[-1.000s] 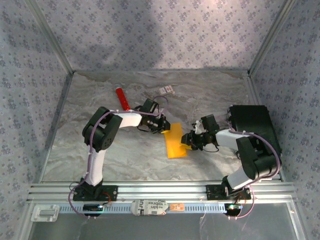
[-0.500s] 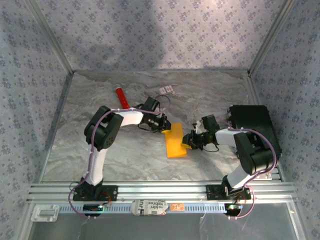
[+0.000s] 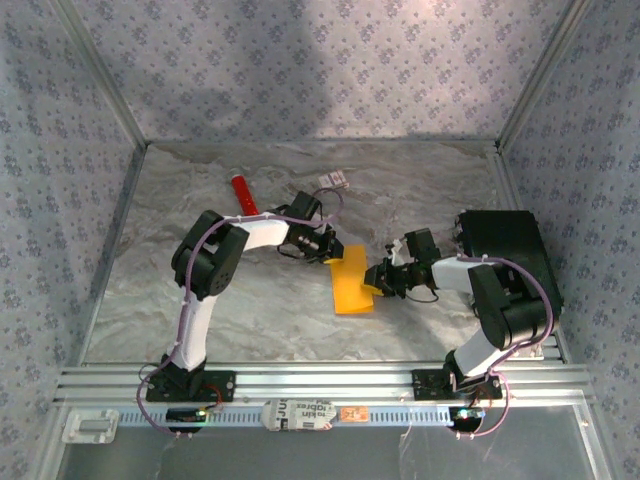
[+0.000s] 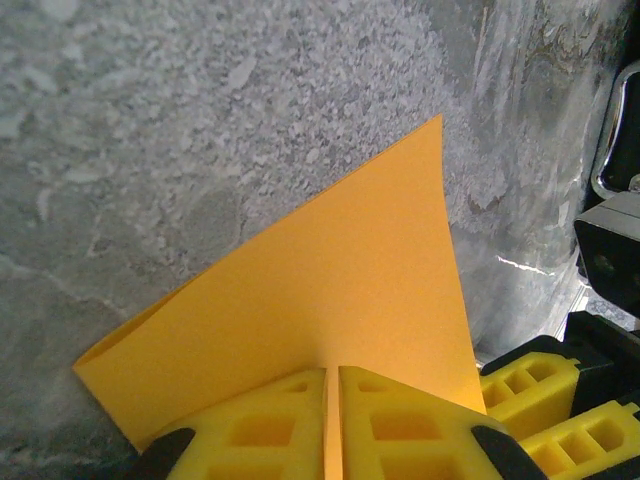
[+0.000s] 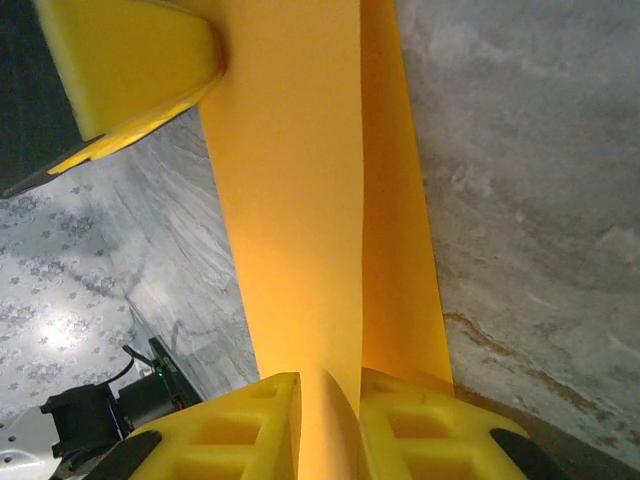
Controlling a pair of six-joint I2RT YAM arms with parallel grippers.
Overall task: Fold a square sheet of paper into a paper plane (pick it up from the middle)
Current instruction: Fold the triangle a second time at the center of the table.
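While the left hand (image 4: 332, 388) pinches the paper (image 4: 330, 260), the right hand (image 5: 328, 388) is closing on it.

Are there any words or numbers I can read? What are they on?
Nothing reads clearly.
On the white label on the front rail: dark print, too blurred.
On the orange tag beside it: too small to read.
On the small white card: marks too small to read.
On the square sheet of paper: no writing.
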